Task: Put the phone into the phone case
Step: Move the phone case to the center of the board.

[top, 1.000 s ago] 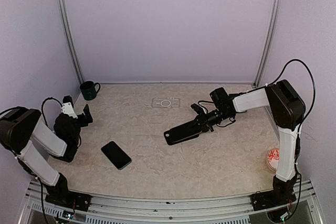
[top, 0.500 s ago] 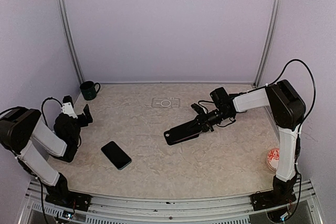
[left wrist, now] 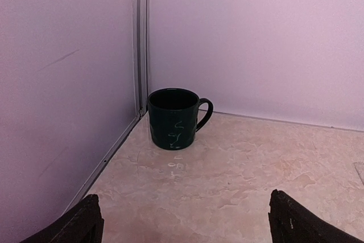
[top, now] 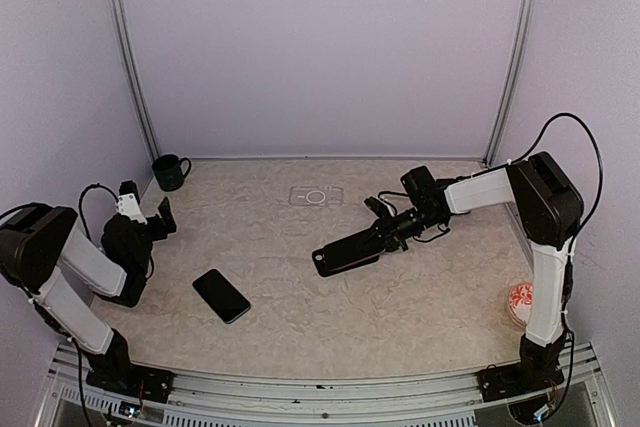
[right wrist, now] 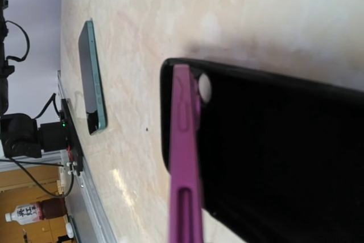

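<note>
The phone (top: pixel 221 295) is a dark slab lying flat at the near left of the table; in the right wrist view the phone (right wrist: pixel 92 78) shows edge-on with a teal side. The phone case (top: pixel 345 252), black inside with a purple rim (right wrist: pixel 185 157), is held just above the table's middle, with my right gripper (top: pixel 385 237) shut on its right end. Its fingers are hidden behind the case (right wrist: pixel 278 157) in the wrist view. My left gripper (top: pixel 150 222) hangs at the far left, open and holding nothing, with its fingertips (left wrist: pixel 79 226) wide apart and facing a mug.
A dark green mug (top: pixel 170 172) stands in the back left corner, also seen as the mug (left wrist: pixel 173 118) in the left wrist view. A faint clear outline (top: pixel 315 195) lies at the back centre. A red and white round object (top: pixel 520 299) sits at the right edge by the right arm's base.
</note>
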`<action>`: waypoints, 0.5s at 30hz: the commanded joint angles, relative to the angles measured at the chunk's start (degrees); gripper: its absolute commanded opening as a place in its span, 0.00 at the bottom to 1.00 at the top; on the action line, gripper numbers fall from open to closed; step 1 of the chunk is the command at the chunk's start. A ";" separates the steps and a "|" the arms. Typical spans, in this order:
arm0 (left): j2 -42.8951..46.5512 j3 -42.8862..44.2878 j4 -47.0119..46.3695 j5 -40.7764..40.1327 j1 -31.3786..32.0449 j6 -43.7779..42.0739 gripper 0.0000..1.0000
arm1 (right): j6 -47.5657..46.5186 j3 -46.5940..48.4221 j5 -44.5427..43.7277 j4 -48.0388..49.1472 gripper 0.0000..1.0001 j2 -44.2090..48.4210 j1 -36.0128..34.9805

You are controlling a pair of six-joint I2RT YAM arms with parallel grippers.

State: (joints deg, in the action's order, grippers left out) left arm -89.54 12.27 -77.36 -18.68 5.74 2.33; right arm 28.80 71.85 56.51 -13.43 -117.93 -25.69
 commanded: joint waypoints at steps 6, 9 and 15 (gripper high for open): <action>0.06 0.82 0.56 0.81 -0.46 0.17 0.99 | 0.21 -0.20 1.03 1.25 0.00 3.30 0.58; 0.06 0.82 0.59 0.80 -0.46 0.17 0.99 | 0.21 -0.11 0.97 1.19 0.00 3.19 0.57; 0.06 0.82 0.58 0.80 -0.46 0.15 0.99 | 0.13 0.07 1.06 1.06 0.00 2.79 0.56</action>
State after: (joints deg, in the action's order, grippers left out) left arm -89.54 12.27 -77.32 -18.37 5.74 2.35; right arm 29.02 71.81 56.29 -13.43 -117.40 -25.69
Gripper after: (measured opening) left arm 0.989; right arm 0.046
